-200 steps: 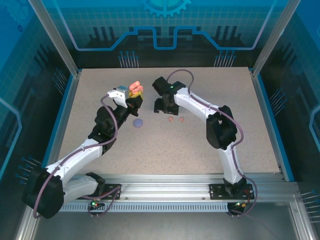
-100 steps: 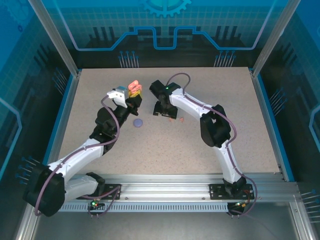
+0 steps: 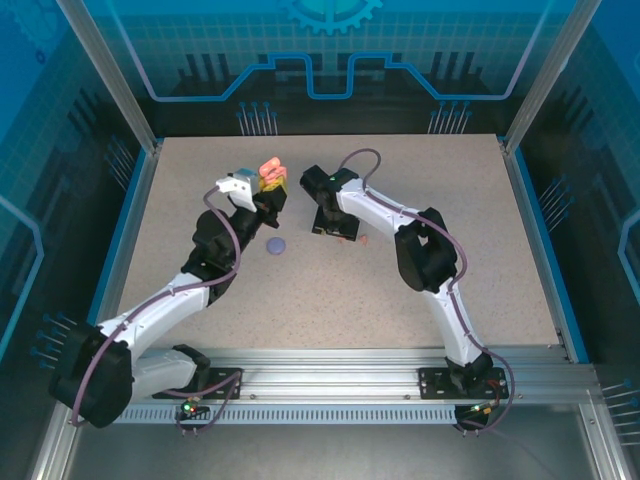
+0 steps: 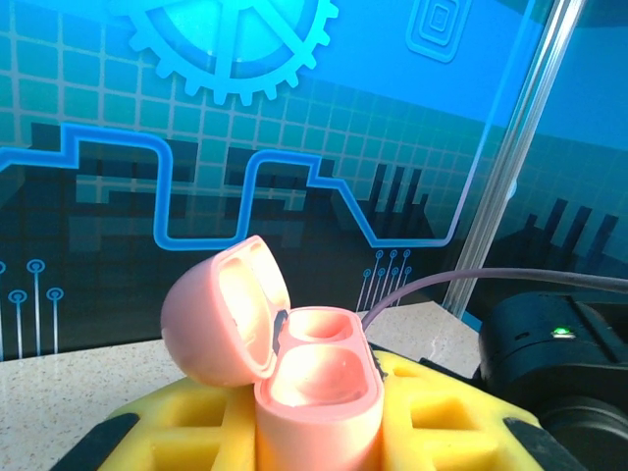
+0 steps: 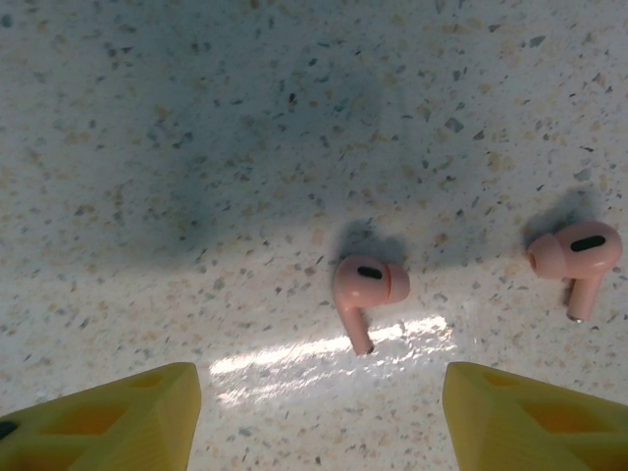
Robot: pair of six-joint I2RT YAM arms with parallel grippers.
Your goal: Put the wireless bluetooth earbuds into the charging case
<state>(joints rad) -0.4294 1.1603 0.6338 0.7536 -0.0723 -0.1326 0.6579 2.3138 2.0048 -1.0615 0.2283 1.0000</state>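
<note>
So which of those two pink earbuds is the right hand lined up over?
The pale pink stemmed earbud centred between the yellow fingers of the right hand; the other pink earbud lies outside them.

This is a robotics lab test cell: a speckled, stone-look worktop [image 3: 330, 300] with a blue border is fenced in by aluminium profile posts [image 3: 112, 80] and printed side panels. The back wall [image 3: 330, 60] carries a printed blue backdrop of a gear [image 4: 231, 49], a grid and circuit traces. Two white-and-black robot arms [image 3: 170, 300], with cables and small green status lights [image 3: 186, 409], are bolted to a slotted metal rail [image 3: 330, 385] along the near edge.
</note>
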